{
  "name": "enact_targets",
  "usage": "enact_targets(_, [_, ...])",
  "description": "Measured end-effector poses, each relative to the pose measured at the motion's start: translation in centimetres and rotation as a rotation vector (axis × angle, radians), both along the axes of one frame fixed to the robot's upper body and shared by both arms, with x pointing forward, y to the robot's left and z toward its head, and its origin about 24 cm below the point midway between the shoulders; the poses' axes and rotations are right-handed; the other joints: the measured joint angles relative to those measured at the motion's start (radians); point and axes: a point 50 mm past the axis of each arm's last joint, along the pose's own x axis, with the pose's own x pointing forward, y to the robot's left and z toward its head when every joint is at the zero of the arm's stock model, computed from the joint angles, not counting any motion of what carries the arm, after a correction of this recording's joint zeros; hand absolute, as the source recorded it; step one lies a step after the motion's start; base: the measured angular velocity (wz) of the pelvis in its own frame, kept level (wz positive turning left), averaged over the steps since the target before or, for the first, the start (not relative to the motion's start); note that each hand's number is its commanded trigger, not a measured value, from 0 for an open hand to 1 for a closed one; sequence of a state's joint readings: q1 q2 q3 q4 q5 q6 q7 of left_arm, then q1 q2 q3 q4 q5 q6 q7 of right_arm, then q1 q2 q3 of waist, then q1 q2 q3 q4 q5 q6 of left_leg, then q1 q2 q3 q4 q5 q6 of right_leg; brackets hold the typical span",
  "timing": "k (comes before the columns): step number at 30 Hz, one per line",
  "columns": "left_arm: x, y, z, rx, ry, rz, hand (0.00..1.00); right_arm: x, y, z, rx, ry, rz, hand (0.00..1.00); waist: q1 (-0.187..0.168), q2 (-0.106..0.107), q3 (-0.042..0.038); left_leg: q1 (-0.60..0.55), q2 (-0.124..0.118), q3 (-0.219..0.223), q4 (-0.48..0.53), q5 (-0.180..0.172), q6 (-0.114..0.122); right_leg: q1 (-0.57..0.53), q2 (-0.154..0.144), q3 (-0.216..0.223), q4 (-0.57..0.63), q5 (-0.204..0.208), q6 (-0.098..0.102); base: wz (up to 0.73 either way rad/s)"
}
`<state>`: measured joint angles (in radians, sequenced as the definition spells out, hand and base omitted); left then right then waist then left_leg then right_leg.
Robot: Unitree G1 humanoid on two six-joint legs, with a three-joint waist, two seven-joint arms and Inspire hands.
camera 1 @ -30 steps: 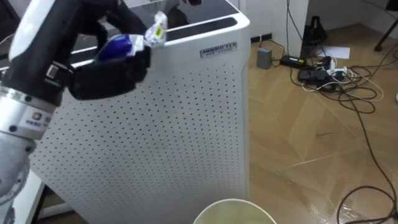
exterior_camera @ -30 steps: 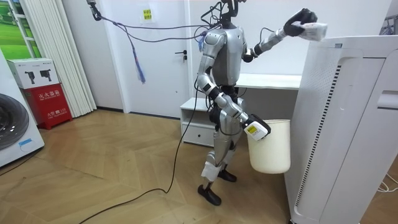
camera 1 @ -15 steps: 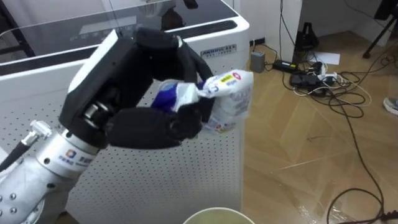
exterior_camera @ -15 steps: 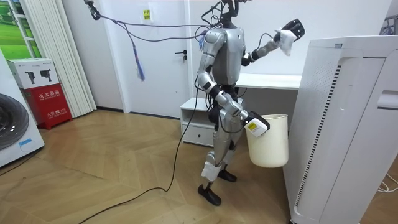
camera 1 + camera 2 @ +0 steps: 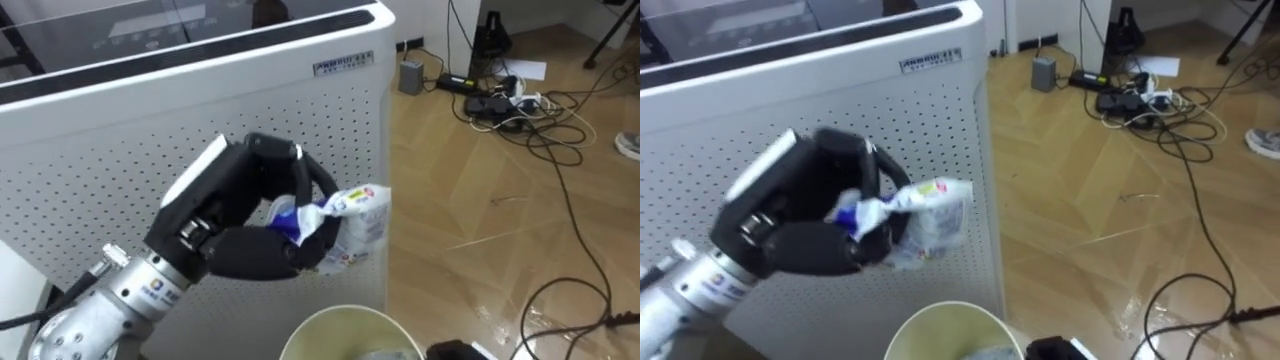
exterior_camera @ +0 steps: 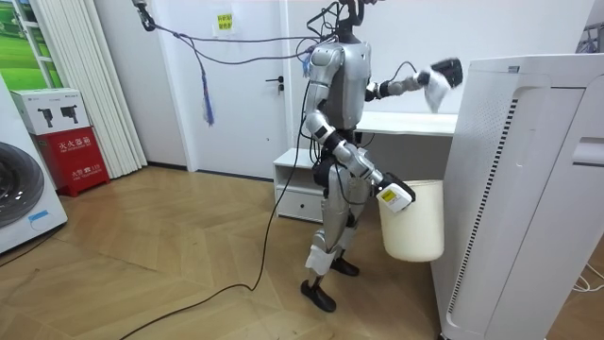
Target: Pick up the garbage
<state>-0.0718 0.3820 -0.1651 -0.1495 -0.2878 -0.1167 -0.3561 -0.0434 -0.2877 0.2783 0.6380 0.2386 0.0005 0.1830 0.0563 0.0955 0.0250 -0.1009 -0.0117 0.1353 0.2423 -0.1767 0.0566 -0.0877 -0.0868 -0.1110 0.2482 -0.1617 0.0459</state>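
My left hand (image 5: 250,235) is shut on a crumpled white and blue packet (image 5: 350,225), held in the air in front of the tall white perforated appliance (image 5: 150,120). Just below the packet is the round rim of a cream bin (image 5: 310,330). In the room view the same hand (image 6: 445,71) holds the packet (image 6: 436,90) at chest height, above and slightly past the bin (image 6: 411,227). The bin hangs off the floor from my right hand (image 6: 392,195), which grips its rim; that hand shows as a dark edge (image 5: 455,350) beside the rim.
The white appliance (image 6: 528,189) stands close in front of me. On the wooden floor to the right lie a power strip and tangled cables (image 5: 500,100). Behind me are a low white cabinet (image 6: 302,184), a washing machine (image 6: 19,198) and a red box (image 6: 75,156).
My left hand has come down from the top of the white appliance with the packet and now holds it lower, over the bin. The bin has shifted slightly.
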Motion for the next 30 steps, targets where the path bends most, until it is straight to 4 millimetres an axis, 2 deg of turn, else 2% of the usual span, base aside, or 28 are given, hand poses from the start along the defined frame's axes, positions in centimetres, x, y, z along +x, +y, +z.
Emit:
enact_targets(3, [0.5,-0.6,-1.6,0.014,0.053,0.011,1.00,0.6,0.0,0.2,-0.010,-0.014,0.014,1.00,-0.001,-0.007,0.0070,-0.071,0.002,-0.005,0.030,0.000,0.000,-0.066,-0.001,-0.002,0.024,0.000,-0.001,0.04])
enact_targets(8, [0.6,-1.5,-4.4,0.037,0.159,0.013,1.00,1.2,0.7,-0.3,0.005,0.002,0.008,1.00,-0.022,-0.012,0.0108,-0.131,-0.001,-0.003,0.035,0.009,0.005,-0.135,-0.007,-0.002,0.050,0.000,-0.001,0.00])
enact_targets(12, [1.0,-1.8,-6.5,0.029,0.242,0.024,1.00,2.1,1.7,-0.1,0.025,-0.015,0.016,1.00,-0.023,-0.035,0.0251,-0.176,0.001,0.015,0.041,0.014,0.006,-0.203,-0.012,-0.003,0.083,0.001,-0.004,-0.12])
enact_targets(13, [1.1,-1.7,-7.2,0.034,0.273,0.029,1.00,2.2,1.8,0.0,0.028,-0.021,0.017,1.00,-0.026,-0.039,0.0261,-0.192,0.002,0.016,0.048,0.014,0.007,-0.217,-0.012,-0.004,0.084,0.003,-0.007,-0.08])
enact_targets(21, [0.6,-2.8,-10.8,0.067,0.425,0.009,1.00,3.6,2.2,0.3,0.026,-0.028,0.016,1.00,-0.024,-0.054,0.0254,-0.277,0.004,0.017,0.083,0.015,0.008,-0.303,-0.014,-0.004,0.119,0.006,-0.010,0.00])
enact_targets(25, [0.3,-3.0,-11.7,0.083,0.462,-0.004,1.00,4.6,2.7,1.0,0.030,-0.053,0.022,1.00,-0.024,-0.057,0.0251,-0.311,0.007,0.023,0.096,0.017,0.010,-0.341,-0.015,-0.002,0.138,0.007,-0.013,-0.04])
enact_targets(28, [0.2,-3.0,-11.9,0.087,0.471,-0.012,1.00,4.6,2.7,1.0,0.035,-0.052,0.016,1.00,-0.023,-0.063,0.0240,-0.317,0.007,0.025,0.099,0.018,0.011,-0.352,-0.017,-0.003,0.149,0.008,-0.013,0.00])
enact_targets(29, [0.2,-3.0,-11.9,0.087,0.471,-0.013,0.86,4.6,2.7,1.0,0.036,-0.052,0.015,1.00,-0.023,-0.063,0.0238,-0.317,0.007,0.025,0.100,0.018,0.011,-0.353,-0.016,-0.003,0.149,0.008,-0.013,0.00])
enact_targets(30, [0.2,-3.1,-11.9,0.087,0.472,-0.018,0.38,4.6,2.7,1.0,0.036,-0.053,0.015,1.00,-0.024,-0.065,0.0233,-0.319,0.008,0.026,0.102,0.018,0.011,-0.353,-0.016,-0.003,0.149,0.008,-0.014,0.00])
